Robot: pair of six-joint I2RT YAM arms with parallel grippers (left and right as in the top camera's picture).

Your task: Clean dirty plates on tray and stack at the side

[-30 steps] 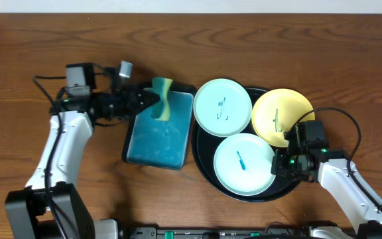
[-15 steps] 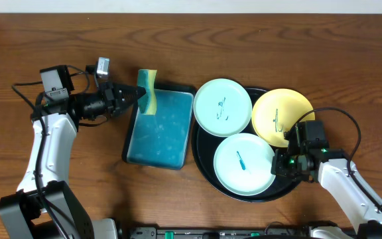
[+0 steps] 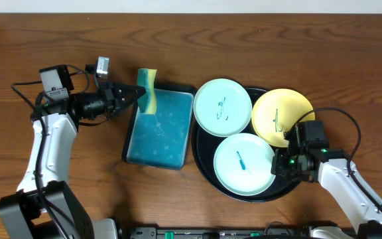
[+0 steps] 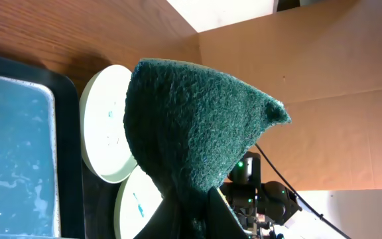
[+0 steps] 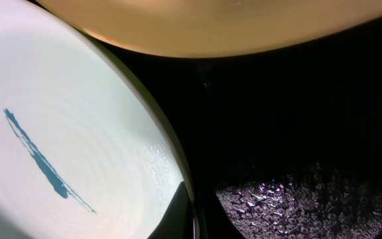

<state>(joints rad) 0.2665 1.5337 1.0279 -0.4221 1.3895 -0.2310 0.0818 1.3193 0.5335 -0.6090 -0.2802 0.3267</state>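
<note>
The black round tray [image 3: 201, 151] holds three plates: a mint plate [image 3: 222, 107] at the back left, a yellow plate [image 3: 282, 117] at the back right and a near mint plate [image 3: 244, 163] with a blue streak. My right gripper [image 3: 278, 166] is shut on the near mint plate's right rim; the right wrist view shows my fingers [image 5: 194, 202] astride the rim of that plate [image 5: 65, 133], with the yellow plate [image 5: 211, 26] above. My left gripper [image 3: 132, 97] is shut on a yellow-green sponge [image 3: 148, 90] over the teal tray's back left corner; the sponge [image 4: 191, 126] covers the middle of the left wrist view.
A rectangular teal tray [image 3: 158, 133] with wet film lies left of the black tray and touches it. The left wrist view shows its edge [image 4: 12, 153] and both mint plates [image 4: 105, 126] behind the sponge. Bare wooden table [image 3: 350, 60] surrounds everything.
My left arm has pulled back to the left with the sponge, from over the teal tray's middle back to its back left corner. The right arm and the plates have not moved.
</note>
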